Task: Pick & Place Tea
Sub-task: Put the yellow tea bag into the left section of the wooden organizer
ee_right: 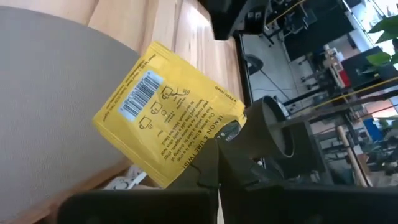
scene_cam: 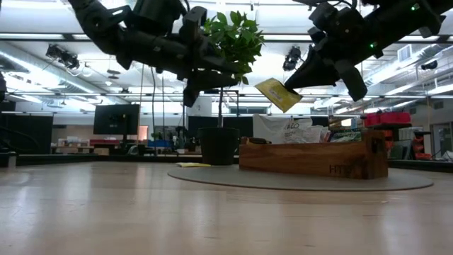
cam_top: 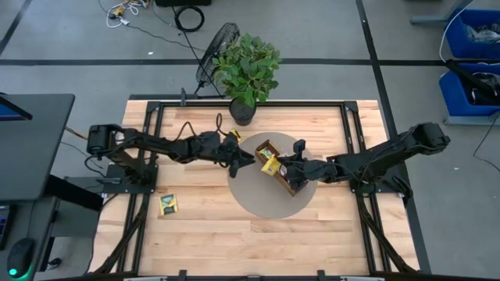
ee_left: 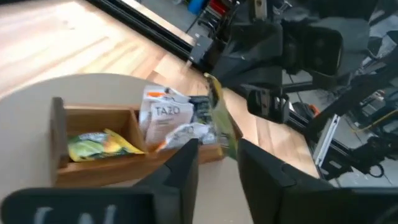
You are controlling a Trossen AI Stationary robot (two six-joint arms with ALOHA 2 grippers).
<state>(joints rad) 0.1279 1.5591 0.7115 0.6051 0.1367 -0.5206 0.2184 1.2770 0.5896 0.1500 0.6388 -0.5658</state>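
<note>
My right gripper hovers over the long wooden box and is shut on a yellow tea packet. The box lies on a round grey mat. It holds a green-yellow packet, a white-and-orange packet and others. My left gripper is open and empty. It hangs in the air over the mat's left edge, just left of the box. One packet lies flat on the bare wood near the left. Another yellow one lies beside the plant pot. My right gripper pinches the yellow packet between its two fingers at one edge. The fingers come slanting down from the table's right side. The packet is lifted clear above the box and tilted, its free end pointing toward the left arm.
A potted green plant stands at the table's far edge, behind the mat. Black frame rails run along both sides of the table. Bare wood shows on the near half of the table.
</note>
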